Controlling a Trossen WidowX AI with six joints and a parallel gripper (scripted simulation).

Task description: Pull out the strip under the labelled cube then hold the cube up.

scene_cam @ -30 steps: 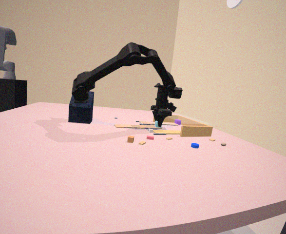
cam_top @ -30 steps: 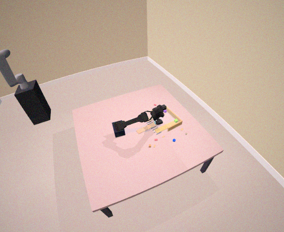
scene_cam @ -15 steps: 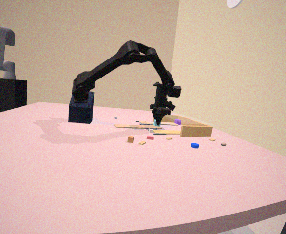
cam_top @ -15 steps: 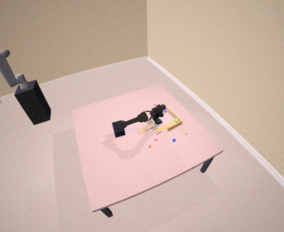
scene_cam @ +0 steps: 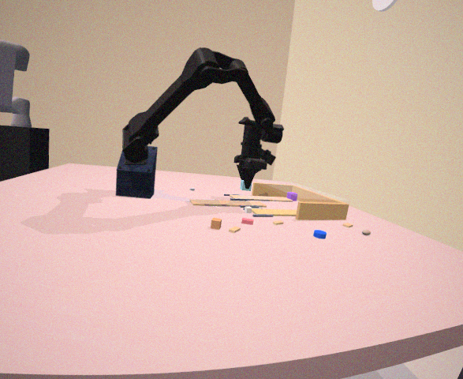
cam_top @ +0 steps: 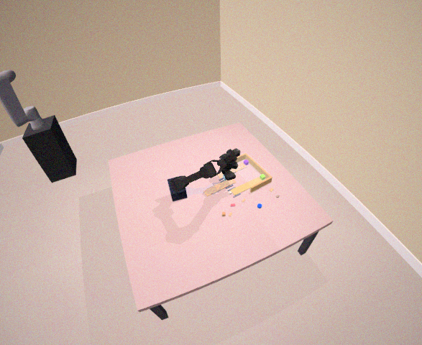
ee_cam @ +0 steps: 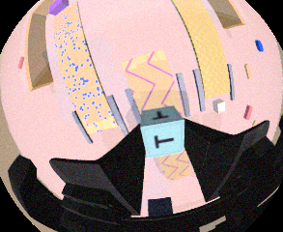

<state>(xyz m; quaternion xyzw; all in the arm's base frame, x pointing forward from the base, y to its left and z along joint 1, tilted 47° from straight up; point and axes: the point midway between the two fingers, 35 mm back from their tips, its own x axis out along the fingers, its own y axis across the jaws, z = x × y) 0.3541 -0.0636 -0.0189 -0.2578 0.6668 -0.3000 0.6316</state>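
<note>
Although the zigzag strip (cam_top: 218, 187) (scene_cam: 223, 203) (ee_cam: 153, 79) still lies on the desk (cam_top: 188, 259) (scene_cam: 223, 285) (ee_cam: 114, 27), its end projects toward the arm's base, well beyond the ends of the dotted and hatched strips, so the pull appears complete. The labelled cube (scene_cam: 244, 186) (ee_cam: 162, 137) is grasped between the jaws (scene_cam: 247, 186), above that strip and, judging by the exterior view, just off it. What remains, presumably, is to raise it further and hold it. In the wrist view the cube sits upright, a "T" on its near face turned sideways and another on top; being a cube, it has no long axis. The strip's long axis runs from the base toward the tray (cam_top: 261, 167) (scene_cam: 321, 211) (ee_cam: 39, 53).
</note>
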